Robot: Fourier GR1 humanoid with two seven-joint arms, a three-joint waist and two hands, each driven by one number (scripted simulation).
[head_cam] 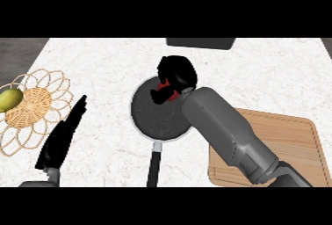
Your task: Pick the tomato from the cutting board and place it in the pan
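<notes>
Head view: looking down at a white speckled worktop (110, 57) with both arms coming in from the bottom edge.
Tomato: the red tomato (170, 93) shows only as small red bits between black fingers, above the top right part of the pan.
Right hand: the right hand (176, 75) is over the far rim of the pan, and its fingers (160, 94) are curled round the tomato and hide most of it.
Right arm: the big grey forearm (227, 132) slants from the bottom right up to the pan and covers the left edge of the cutting board.
Pan: the round dark pan (156, 116) with a pale rim sits in the middle, and its black handle (153, 167) points down to the bottom edge.
Cutting board: the wooden cutting board (292, 140) lies just right of the pan, with bare wood on its right side.
Left hand: the left hand (63, 134) is at the bottom left, with straight fingers pointing up and holding nothing.
Mat: a woven round mat (35, 107) lies at the left edge, near the left hand.
Fruit: a green fruit (9, 99) rests on the mat, cut off by the left edge.
Dark thing: a dark flat thing (200, 42) sits at the top edge, behind the pan.
Open room: bare worktop lies between the mat and the pan, and more at the top right.
</notes>
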